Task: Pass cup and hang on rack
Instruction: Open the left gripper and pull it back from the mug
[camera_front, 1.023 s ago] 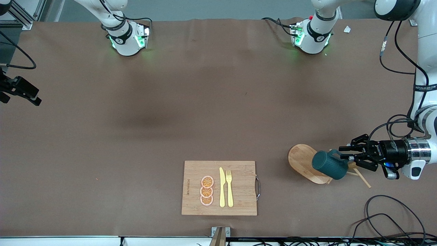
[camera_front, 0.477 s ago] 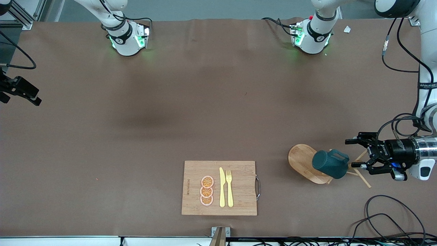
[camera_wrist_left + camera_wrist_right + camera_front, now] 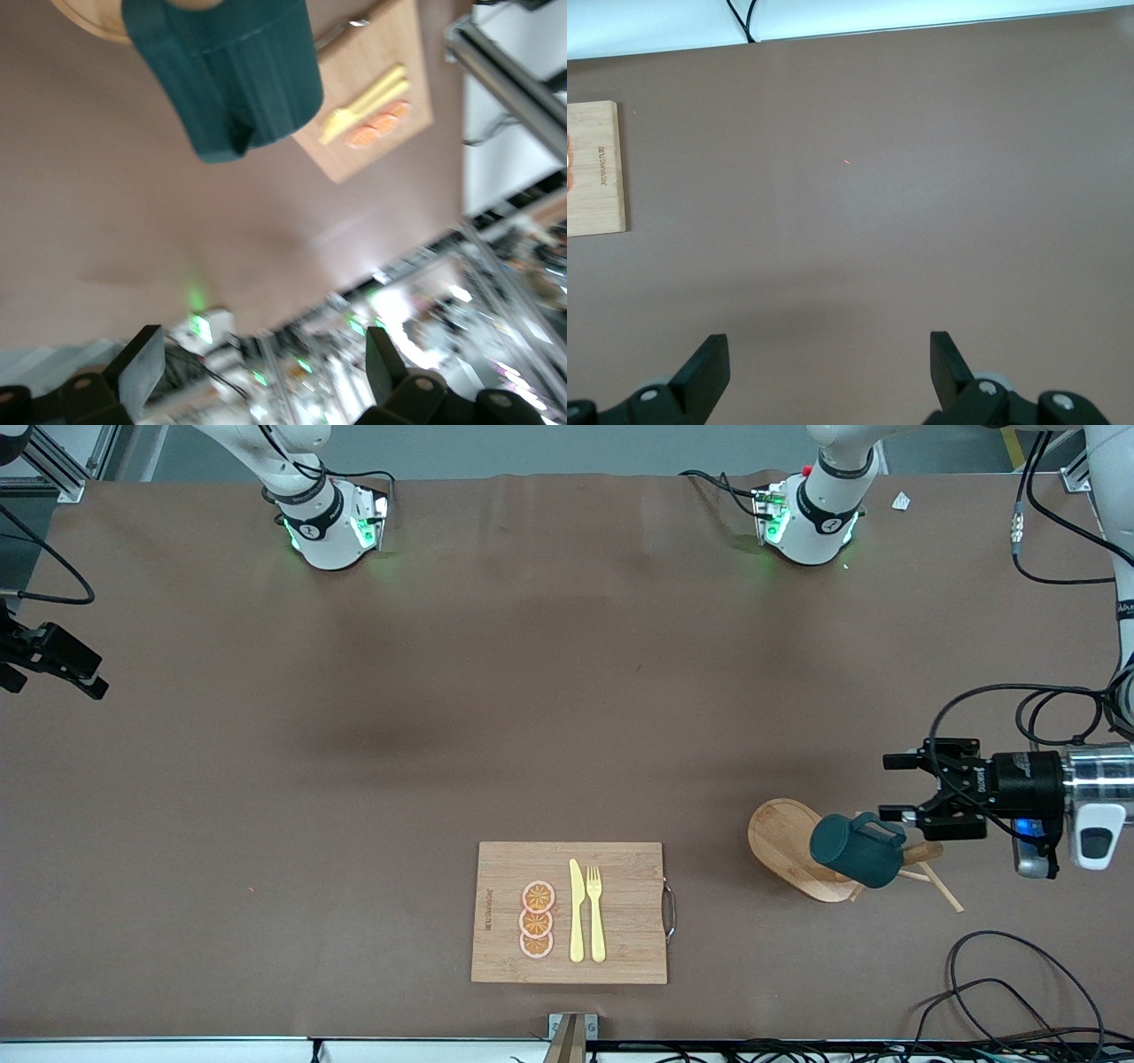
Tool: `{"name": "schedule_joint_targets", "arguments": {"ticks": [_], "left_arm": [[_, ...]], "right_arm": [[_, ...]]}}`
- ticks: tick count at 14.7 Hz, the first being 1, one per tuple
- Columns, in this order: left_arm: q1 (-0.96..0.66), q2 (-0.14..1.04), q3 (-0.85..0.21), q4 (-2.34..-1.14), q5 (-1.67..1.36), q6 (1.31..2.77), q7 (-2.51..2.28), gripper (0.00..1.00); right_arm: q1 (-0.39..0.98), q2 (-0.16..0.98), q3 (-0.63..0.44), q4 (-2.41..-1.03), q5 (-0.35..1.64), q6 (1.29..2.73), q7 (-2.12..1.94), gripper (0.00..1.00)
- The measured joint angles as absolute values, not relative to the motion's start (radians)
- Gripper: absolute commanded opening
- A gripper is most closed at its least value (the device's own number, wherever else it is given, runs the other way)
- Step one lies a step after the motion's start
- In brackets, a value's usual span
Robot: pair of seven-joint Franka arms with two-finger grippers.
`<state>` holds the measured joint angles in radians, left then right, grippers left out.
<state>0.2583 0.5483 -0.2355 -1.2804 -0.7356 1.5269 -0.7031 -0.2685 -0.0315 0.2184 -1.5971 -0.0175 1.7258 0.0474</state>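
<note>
The dark teal ribbed cup (image 3: 855,853) hangs on the light wooden rack, over its oval base (image 3: 780,837); thin pegs (image 3: 939,886) stick out beside it. The cup's handle points toward my left gripper (image 3: 889,786). That gripper is open and empty, and it is apart from the cup, toward the left arm's end of the table. In the left wrist view the cup (image 3: 235,71) and a bit of the rack base (image 3: 84,16) show well ahead of the open left gripper (image 3: 263,372). My right gripper (image 3: 830,367) is open and empty above bare table; it is at the left edge of the front view.
A bamboo cutting board (image 3: 620,948) lies near the front edge. It carries orange slices (image 3: 537,919), a yellow knife (image 3: 577,911) and a yellow fork (image 3: 595,912). Black cables (image 3: 1019,992) lie at the corner by the left arm's end. The board's edge shows in the right wrist view (image 3: 594,195).
My left gripper let go of the cup's handle, opened, and drew back toward the left arm's end of the table. The cup stays hanging on the rack.
</note>
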Motion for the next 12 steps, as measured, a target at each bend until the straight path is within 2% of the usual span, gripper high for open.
{"name": "schedule_joint_targets", "arguments": {"ticks": [7,12], "left_arm": [[0.223,0.43,-0.241,-1.264,-0.38,1.529,-0.467,1.0],[0.218,0.341,-0.326,-1.262,-0.136,1.529,-0.406,1.0]], "right_arm": [[-0.269,-0.031,0.218,-1.597,-0.017,1.726,0.047,1.0],[-0.269,-0.032,0.219,-1.597,-0.017,1.726,0.047,1.0]]}}
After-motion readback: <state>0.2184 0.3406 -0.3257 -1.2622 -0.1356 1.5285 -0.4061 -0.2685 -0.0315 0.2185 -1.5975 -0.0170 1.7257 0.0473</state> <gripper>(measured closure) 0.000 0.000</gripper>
